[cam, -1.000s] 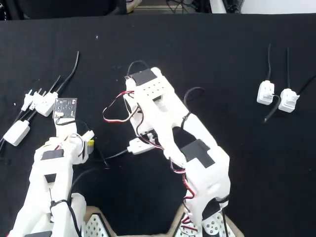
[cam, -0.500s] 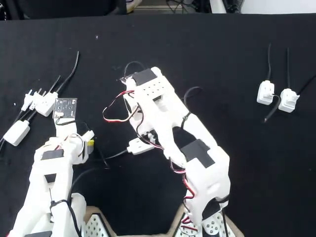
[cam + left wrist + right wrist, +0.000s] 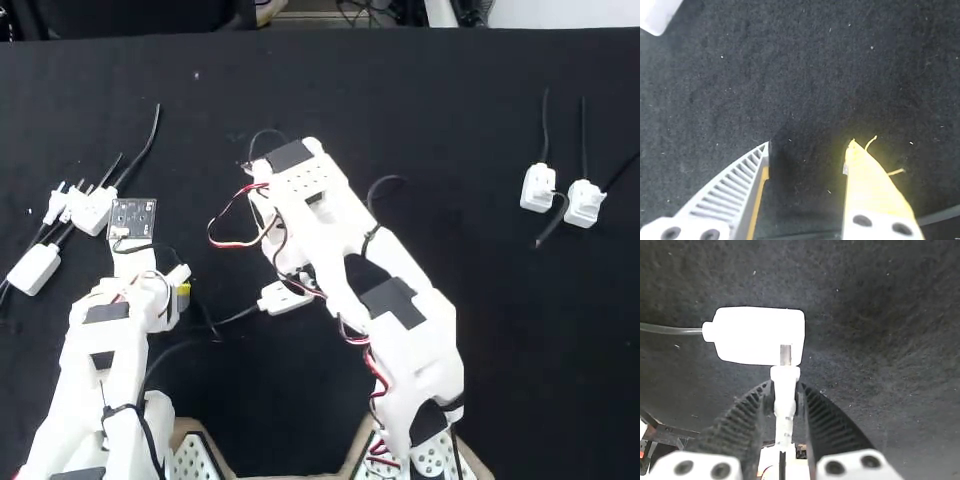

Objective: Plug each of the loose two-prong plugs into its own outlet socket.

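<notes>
Held plug: a small white two-prong plug (image 3: 785, 376) sits upright between the ribbed black fingers (image 3: 747, 415) of the right gripper (image 3: 785, 388); its metal prong (image 3: 785, 354) points at the socket ahead.
Right jaws: closed tight on the plug's body, one finger on each side.
Socket: a white rounded plastic outlet socket (image 3: 757, 335) with a thin cable off one end lies flat on the cloth, right at the plug's tip. The prong overlaps its near edge; whether it is seated inside cannot be told. From above, the same socket (image 3: 283, 297) lies just left of the right gripper's fingers.
Left jaws: the left gripper (image 3: 808, 144) hangs over bare cloth, spread wide, with nothing between them.
Left arm: the white left arm (image 3: 110, 330) stands at the table's near left.
Other plugs: a cluster of white corded plugs (image 3: 75, 205) and a white block (image 3: 35, 268) lie at the left edge; two more white corded pieces (image 3: 538, 187) lie side by side at the far right.
Surface: a black cloth table (image 3: 450, 100).
</notes>
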Controlling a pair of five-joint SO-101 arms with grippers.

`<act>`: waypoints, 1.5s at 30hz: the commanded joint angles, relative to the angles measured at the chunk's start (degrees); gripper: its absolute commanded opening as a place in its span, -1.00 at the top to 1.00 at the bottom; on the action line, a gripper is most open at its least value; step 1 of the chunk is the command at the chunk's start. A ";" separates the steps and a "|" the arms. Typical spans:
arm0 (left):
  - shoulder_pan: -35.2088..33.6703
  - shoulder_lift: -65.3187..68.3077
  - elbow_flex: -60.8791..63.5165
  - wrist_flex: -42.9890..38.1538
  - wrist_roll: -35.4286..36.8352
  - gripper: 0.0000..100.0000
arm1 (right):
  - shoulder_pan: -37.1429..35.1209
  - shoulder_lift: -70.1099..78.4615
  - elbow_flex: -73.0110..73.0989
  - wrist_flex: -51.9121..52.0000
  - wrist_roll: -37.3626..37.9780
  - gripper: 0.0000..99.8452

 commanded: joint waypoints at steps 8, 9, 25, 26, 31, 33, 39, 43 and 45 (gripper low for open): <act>0.75 -1.23 -0.57 -0.44 0.53 0.52 | -0.62 1.98 -6.02 1.49 0.09 0.98; 0.75 -1.23 -0.57 -0.44 0.53 0.52 | -0.62 2.07 -6.55 1.32 0.09 0.98; 0.75 -1.23 -0.48 -0.44 0.53 0.52 | -0.62 10.77 -15.96 1.32 0.09 0.98; 0.75 -1.23 -0.48 -0.44 0.53 0.52 | -0.62 10.86 -16.22 1.32 0.09 0.98; 0.75 -1.23 -0.48 -0.44 0.53 0.52 | -0.70 11.03 -15.78 1.32 0.09 0.98; 0.75 -1.23 -0.48 -0.44 0.53 0.52 | -0.70 11.03 -15.34 1.32 0.35 0.98; 0.75 -1.23 -0.48 -0.44 0.53 0.52 | -0.88 10.95 -12.97 1.32 0.44 0.98; 0.75 -1.23 -0.48 -0.44 0.53 0.52 | -0.62 10.95 -13.14 0.88 0.09 0.98; 0.75 -1.23 -0.48 -0.44 0.53 0.52 | -0.62 10.86 -13.23 0.00 0.09 0.98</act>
